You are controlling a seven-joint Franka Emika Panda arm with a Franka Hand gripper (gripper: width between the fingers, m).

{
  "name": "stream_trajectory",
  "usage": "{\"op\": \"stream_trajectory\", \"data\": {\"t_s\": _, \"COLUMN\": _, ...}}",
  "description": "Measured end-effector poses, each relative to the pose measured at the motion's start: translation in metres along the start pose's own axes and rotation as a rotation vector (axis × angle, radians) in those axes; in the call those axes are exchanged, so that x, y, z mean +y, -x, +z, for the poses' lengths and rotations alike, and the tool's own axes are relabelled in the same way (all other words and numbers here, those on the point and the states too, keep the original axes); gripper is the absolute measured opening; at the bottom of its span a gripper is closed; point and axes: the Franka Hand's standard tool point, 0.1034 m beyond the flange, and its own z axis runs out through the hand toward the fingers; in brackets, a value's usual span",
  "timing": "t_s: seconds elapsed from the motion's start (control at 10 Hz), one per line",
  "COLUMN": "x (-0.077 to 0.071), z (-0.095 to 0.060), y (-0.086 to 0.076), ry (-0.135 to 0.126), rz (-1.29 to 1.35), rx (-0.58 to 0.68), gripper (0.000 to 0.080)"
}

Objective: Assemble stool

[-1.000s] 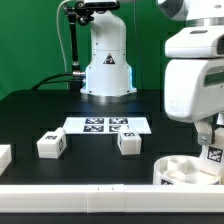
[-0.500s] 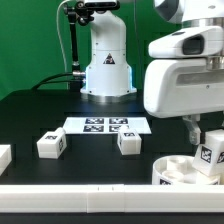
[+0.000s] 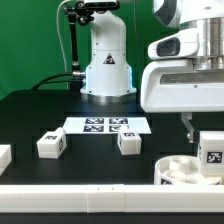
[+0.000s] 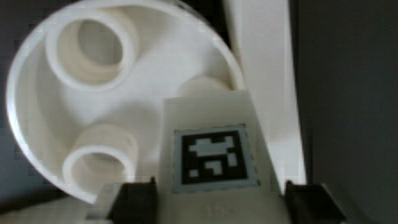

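The round white stool seat (image 3: 178,171) lies at the front of the table on the exterior view's right. In the wrist view the seat (image 4: 80,100) shows two round sockets. My gripper (image 3: 207,138) is shut on a white blocky leg (image 3: 211,151) with a square marker tag and holds it upright in a socket near the seat's edge. In the wrist view the leg (image 4: 217,150) sits between my dark fingers (image 4: 134,203), with the gripper (image 4: 217,205) closed around it. Two more tagged legs (image 3: 51,145) (image 3: 128,143) lie loose on the table.
The marker board (image 3: 107,125) lies flat mid-table in front of the robot base (image 3: 107,70). A plain white bar (image 3: 90,190) runs along the front edge. A white block end (image 3: 4,156) shows at the exterior view's left edge.
The arm has turned at the wrist. The held leg has turned in the seat's socket. The loose legs have not moved.
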Motion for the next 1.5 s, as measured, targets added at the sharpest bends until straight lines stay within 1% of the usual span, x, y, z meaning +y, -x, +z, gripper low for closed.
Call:
{"op": "stream_trajectory", "data": {"t_s": 0.2, "x": -0.0012, "z": 0.0003, "y": 0.0022, "ry": 0.008, "rz": 0.156, "rx": 0.000, "gripper": 0.0343}}
{"op": "stream_trajectory", "data": {"t_s": 0.5, "x": -0.0032, "z": 0.0001, "y": 0.0052, "ry": 0.003, "rz": 0.538, "rx": -0.016, "gripper": 0.0343}}
{"op": "stream_trajectory", "data": {"t_s": 0.8, "x": -0.0032, "z": 0.0002, "y": 0.0053, "ry": -0.028, "rz": 0.851, "rx": -0.050, "gripper": 0.0343}}
{"op": "stream_trajectory", "data": {"t_s": 1.1, "x": -0.0058, "z": 0.0016, "y": 0.0062, "ry": -0.045, "rz": 1.150, "rx": -0.074, "gripper": 0.0343}}
{"op": "stream_trajectory", "data": {"t_s": 1.2, "x": -0.0071, "z": 0.0023, "y": 0.0057, "ry": -0.061, "rz": 1.258, "rx": -0.084, "gripper": 0.0343}}
{"op": "stream_trajectory", "data": {"t_s": 1.4, "x": -0.0057, "z": 0.0030, "y": 0.0047, "ry": -0.077, "rz": 1.373, "rx": -0.110, "gripper": 0.0343}}
{"op": "stream_trajectory", "data": {"t_s": 1.5, "x": -0.0035, "z": 0.0036, "y": 0.0034, "ry": -0.079, "rz": 1.378, "rx": -0.113, "gripper": 0.0343}}
